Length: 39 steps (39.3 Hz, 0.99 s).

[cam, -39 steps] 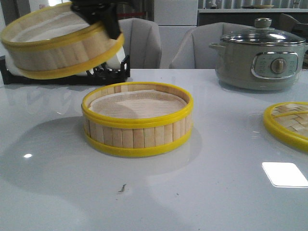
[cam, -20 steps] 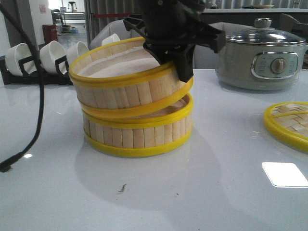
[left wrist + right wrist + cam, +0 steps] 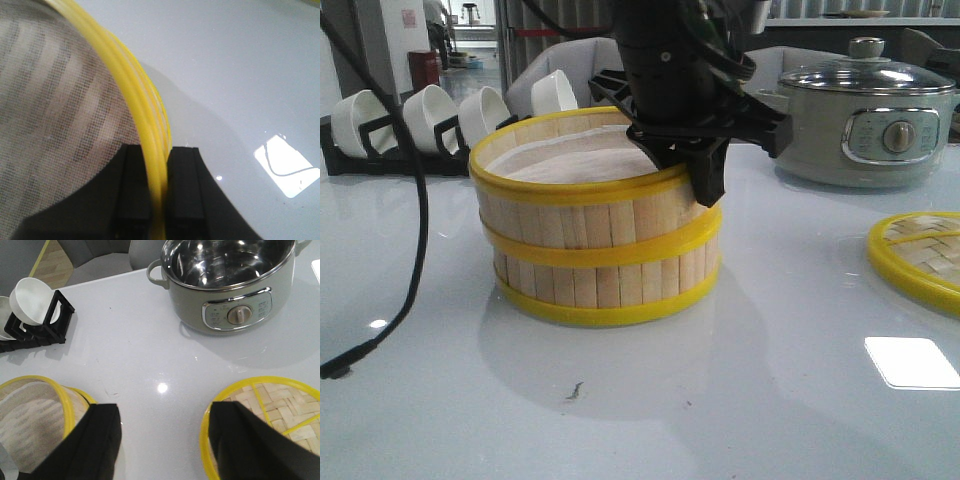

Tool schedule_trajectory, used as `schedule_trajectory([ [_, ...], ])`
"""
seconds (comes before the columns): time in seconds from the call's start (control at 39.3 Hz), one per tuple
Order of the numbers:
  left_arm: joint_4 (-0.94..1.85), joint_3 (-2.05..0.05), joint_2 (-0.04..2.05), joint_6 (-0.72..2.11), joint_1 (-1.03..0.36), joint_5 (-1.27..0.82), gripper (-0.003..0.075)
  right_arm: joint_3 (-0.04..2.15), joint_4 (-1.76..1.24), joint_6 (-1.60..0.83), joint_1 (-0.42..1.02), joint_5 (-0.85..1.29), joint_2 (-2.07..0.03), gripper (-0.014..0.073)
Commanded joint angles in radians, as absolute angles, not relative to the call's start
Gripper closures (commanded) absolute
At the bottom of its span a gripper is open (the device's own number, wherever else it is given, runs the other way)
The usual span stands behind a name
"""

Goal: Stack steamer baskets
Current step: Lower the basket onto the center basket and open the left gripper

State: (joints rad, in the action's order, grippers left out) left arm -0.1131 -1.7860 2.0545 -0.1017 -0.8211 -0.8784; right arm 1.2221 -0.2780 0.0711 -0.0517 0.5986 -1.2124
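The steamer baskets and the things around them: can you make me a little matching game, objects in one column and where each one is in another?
Things:
1. upper basket
2. lower basket
3. lid
4. pot

Places:
A. flat on the table, at the front view's right edge
B. at the back right of the table
C. directly on the table, bearing another
D. gripped at its rim by the left gripper

Pairs: 1-D, 2-C, 3-A, 4-B
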Motion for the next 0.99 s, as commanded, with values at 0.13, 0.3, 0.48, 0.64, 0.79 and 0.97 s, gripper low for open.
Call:
schedule_trajectory([
  [0.13, -0.143, -1.828, 1.997, -0.096, -0.830, -0.769, 0.0634, 1.257, -0.288, 0.069, -0.050, 0.525, -1.192, 0.0097],
  [0.3, -0.159, -1.828, 1.997, -0.096, -0.830, -0.758, 0.0634, 1.257, -0.288, 0.069, -0.050, 0.525, -1.194, 0.0097],
  [0.48, -0.176, -1.828, 1.997, -0.096, -0.830, -0.758, 0.0634, 1.257, -0.288, 0.069, -0.050, 0.526, -1.200, 0.0097],
  [0.64, -0.176, -1.828, 1.997, -0.096, -0.830, -0.758, 0.0634, 1.257, -0.288, 0.069, -0.050, 0.529, -1.204, 0.0097],
  [0.79, -0.176, -1.828, 1.997, -0.096, -0.830, -0.758, 0.0634, 1.257, -0.288, 0.069, -0.050, 0.531, -1.204, 0.0097],
  [0.97, -0.176, -1.828, 1.997, -0.096, -0.830, -0.758, 0.0634, 1.257, -0.288, 0.069, -0.050, 0.531, -1.204, 0.0097],
])
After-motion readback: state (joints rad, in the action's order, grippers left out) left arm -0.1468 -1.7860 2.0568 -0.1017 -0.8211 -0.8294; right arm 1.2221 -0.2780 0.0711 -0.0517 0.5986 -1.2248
